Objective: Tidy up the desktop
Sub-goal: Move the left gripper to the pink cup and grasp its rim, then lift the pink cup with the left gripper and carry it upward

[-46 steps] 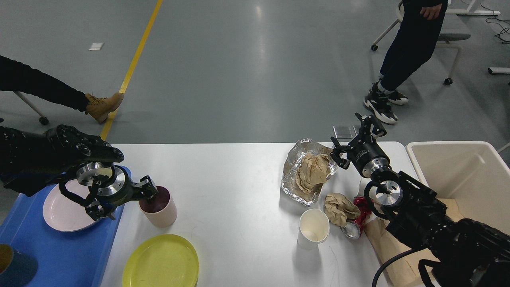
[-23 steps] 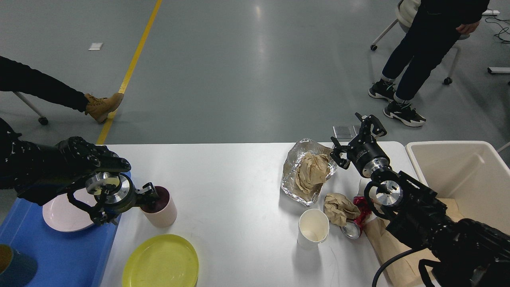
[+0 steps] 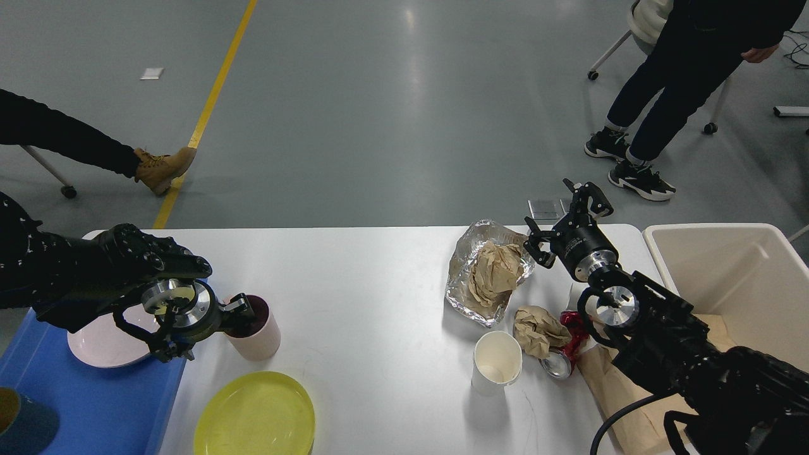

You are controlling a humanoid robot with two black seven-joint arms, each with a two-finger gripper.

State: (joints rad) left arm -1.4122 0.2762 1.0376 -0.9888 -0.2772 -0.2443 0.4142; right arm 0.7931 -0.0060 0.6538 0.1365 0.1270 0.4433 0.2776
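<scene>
Reaching in from the left, my left tool (image 3: pixel 242 309) sits at the pink cup's (image 3: pixel 256 335) rim; whether it grips I cannot tell. A blue tray (image 3: pixel 95 398) lies left of it, a yellow plate (image 3: pixel 256 414) below. The white surface (image 3: pixel 366 297) spreads across the view, carrying foil (image 3: pixel 464 281) and a paper cup (image 3: pixel 497 363). My right tool (image 3: pixel 562 212) hangs with fingers spread over the far edge.

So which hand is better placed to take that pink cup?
The left hand: it is already at the pink cup, beside the blue tray. The right hand is far across the desktop, near the foil.
</scene>
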